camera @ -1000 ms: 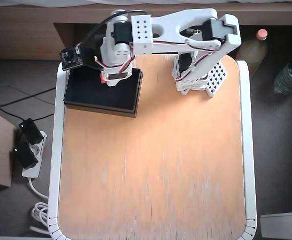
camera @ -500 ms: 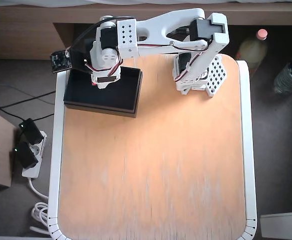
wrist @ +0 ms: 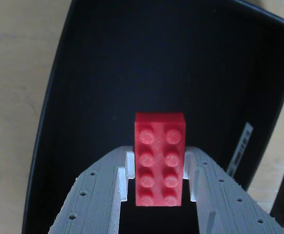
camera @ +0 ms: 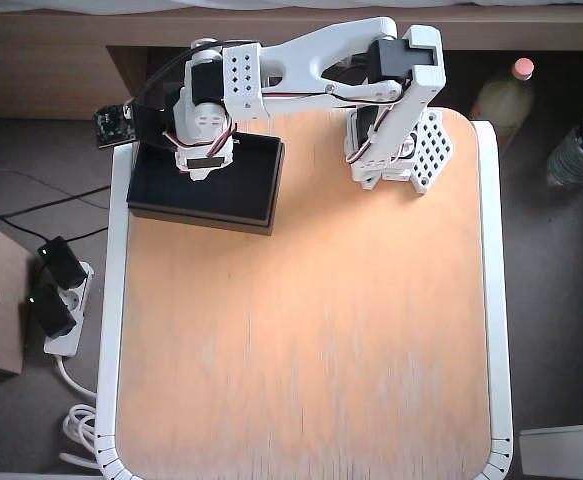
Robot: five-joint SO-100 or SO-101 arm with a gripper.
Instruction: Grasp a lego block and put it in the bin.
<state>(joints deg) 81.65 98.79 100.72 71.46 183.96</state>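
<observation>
Two grey fingers (wrist: 98, 195) of the gripper (wrist: 159, 195) pinch the lego block (wrist: 160, 158) between them in the wrist view, clamping its lower half while its studded face points at the camera and its far end juts out past the fingertips. Directly beyond and below the block lies the dark floor of the bin (wrist: 49, 126), whose walls frame the gripper on both sides; a thin white mark sits on the rim to the gripper's right. Past the rim, bare wooden table (wrist: 20, 58) shows on the left. In the overhead view the gripper (camera: 203, 165) hangs over the bin (camera: 241, 205) toward its back edge, the block itself hidden under the wrist.

The carrying looks nearly done and release seems the remaining step. The risk, as I judge it, is a bounce: hard plastic let go from a height onto a shallow tray could hop the low wall. Because only part of the block is gripped, it could also tip or slip out early.
</observation>
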